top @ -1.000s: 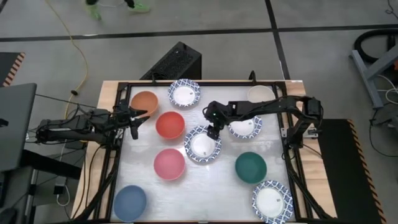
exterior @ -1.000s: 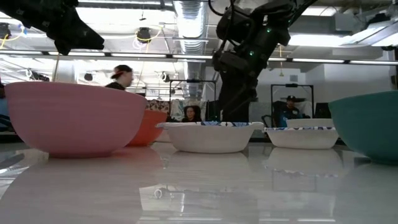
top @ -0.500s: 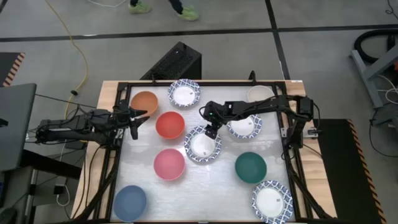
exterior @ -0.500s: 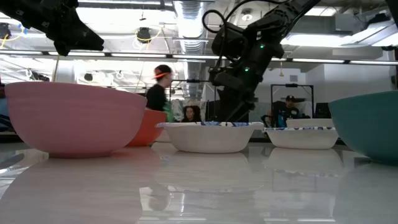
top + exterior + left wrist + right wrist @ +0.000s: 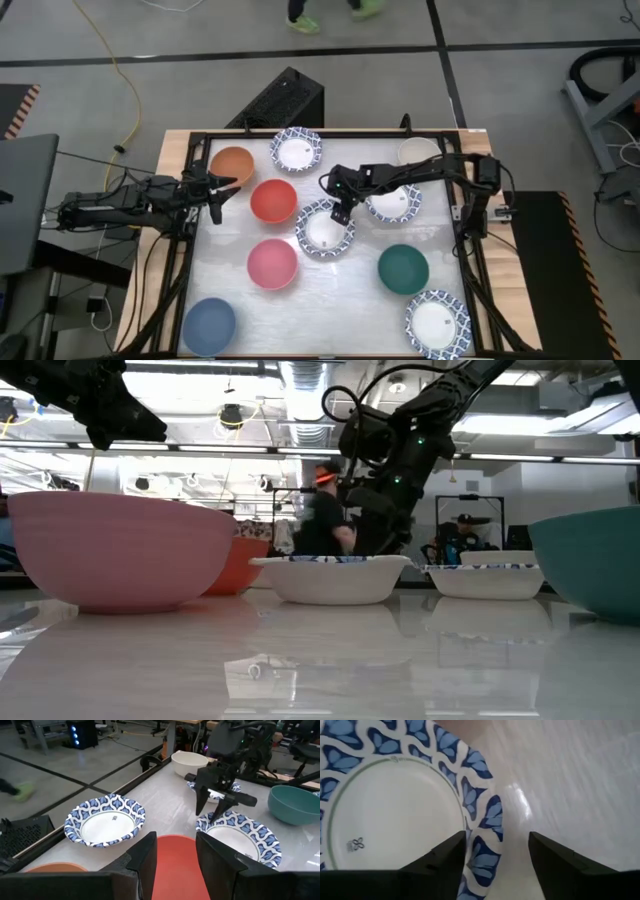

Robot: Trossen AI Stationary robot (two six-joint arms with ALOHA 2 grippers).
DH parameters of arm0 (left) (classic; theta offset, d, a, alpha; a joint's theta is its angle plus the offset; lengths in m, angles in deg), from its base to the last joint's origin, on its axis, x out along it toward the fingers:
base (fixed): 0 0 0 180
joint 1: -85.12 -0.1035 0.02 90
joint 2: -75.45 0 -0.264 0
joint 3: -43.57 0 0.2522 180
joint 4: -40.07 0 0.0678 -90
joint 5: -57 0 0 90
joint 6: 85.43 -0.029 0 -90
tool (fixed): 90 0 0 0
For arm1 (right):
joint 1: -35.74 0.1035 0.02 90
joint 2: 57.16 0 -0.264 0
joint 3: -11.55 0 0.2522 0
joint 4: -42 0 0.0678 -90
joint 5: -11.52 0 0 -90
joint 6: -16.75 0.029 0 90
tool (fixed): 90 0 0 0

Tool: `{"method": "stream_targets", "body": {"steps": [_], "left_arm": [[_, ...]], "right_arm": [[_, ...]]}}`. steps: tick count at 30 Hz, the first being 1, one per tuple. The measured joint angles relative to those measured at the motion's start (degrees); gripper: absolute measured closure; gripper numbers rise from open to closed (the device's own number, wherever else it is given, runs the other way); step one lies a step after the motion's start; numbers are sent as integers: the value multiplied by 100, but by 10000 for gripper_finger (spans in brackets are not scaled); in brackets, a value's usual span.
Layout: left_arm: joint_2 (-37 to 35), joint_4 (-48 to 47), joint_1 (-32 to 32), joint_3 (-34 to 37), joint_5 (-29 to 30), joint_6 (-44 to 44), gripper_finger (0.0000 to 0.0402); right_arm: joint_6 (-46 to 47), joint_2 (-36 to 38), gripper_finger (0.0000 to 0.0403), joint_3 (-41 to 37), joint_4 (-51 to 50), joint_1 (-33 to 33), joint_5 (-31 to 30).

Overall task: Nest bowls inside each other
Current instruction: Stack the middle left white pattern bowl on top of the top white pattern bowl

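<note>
Several small bowls stand on the white table. A white bowl with a blue-patterned rim [image 5: 325, 232] sits at the middle, with the red bowl [image 5: 273, 200] to its left and a second patterned bowl [image 5: 395, 203] to its right. My right gripper [image 5: 337, 210] hangs open, slanting down over the middle bowl's far rim [image 5: 487, 827]. One finger stands over the bowl's inside and the other outside it, and neither visibly touches. At the table's left edge my left gripper [image 5: 213, 195] waits open beside the orange bowl [image 5: 232, 165], facing the red bowl [image 5: 175, 865].
Around the table stand a patterned bowl [image 5: 296, 150] and a cream bowl [image 5: 418, 152] at the far edge, and pink [image 5: 272, 263], dark green [image 5: 403, 269], blue [image 5: 209, 325] and patterned [image 5: 437, 323] bowls on the near half. A person walks in the room behind.
My right gripper has sunk and gone a little toward the table's left, down onto the middle patterned bowl's far rim. That bowl has shifted slightly; no other bowl has moved. A person has walked across behind the table.
</note>
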Motion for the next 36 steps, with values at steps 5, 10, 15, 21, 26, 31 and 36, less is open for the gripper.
{"method": "stream_targets", "body": {"steps": [5, 10, 15, 21, 26, 31, 36], "left_arm": [[0, 0, -2, 0, 0, 2, 275], [0, 0, -2, 0, 0, 46, 275], [0, -2, -2, 0, 0, 102, 275], [0, -2, 0, 0, 0, 148, 275], [0, -49, -2, 0, 0, 150, 275], [0, -120, 0, 0, -1, 150, 275], [0, -120, -2, 0, 0, 150, 275]], "right_arm": [[-7, 1, 248, 0, -7, 0, 144], [4, 2, 338, 1, 7, 2, 194], [327, 7, 393, 4, 21, -47, 189], [1064, 7, 386, 4, 15, -200, 394], [1322, 7, 391, 4, 11, -293, 411], [1528, 7, 392, 4, 2, -475, 420], [1611, 46, 392, 6, -7, -682, 451]]}}
